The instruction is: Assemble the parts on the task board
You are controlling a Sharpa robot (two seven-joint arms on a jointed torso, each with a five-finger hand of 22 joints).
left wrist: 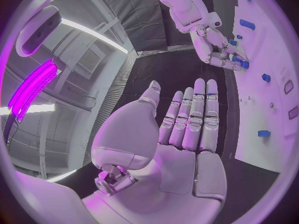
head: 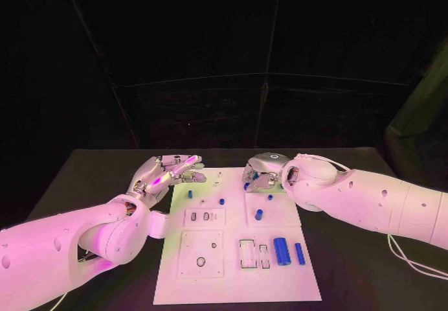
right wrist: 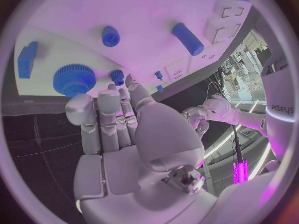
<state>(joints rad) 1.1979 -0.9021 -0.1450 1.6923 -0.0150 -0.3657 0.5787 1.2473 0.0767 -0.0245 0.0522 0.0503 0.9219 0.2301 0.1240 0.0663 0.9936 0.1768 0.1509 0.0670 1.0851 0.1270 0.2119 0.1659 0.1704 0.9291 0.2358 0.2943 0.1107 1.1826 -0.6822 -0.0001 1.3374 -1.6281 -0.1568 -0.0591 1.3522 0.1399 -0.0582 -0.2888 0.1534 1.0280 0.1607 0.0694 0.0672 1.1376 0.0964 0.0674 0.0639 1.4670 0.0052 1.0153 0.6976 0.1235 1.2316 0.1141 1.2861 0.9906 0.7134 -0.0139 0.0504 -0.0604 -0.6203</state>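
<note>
The white task board (head: 238, 259) lies in the middle of the table. My left hand (head: 173, 170) hovers at its far left corner, palm (left wrist: 181, 134) bare and fingers straight, holding nothing. My right hand (head: 261, 173) is over the board's far part, fingers (right wrist: 109, 114) stretched down toward a small blue gear (right wrist: 116, 74) next to a large blue gear (right wrist: 74, 78); nothing sits between them. A fat blue cylinder (head: 281, 251) and a thin one (head: 300, 253) lie at the near right. Small blue pegs (head: 190, 193) (head: 259, 214) stand farther up.
Rectangular slots (head: 247, 254) and an oval hole (head: 201, 262) mark the board's near part. A blue block (right wrist: 27, 58) and two blue cylinders (right wrist: 111, 36) (right wrist: 187, 38) sit near the right hand. Black table (head: 103, 175) surrounds the board.
</note>
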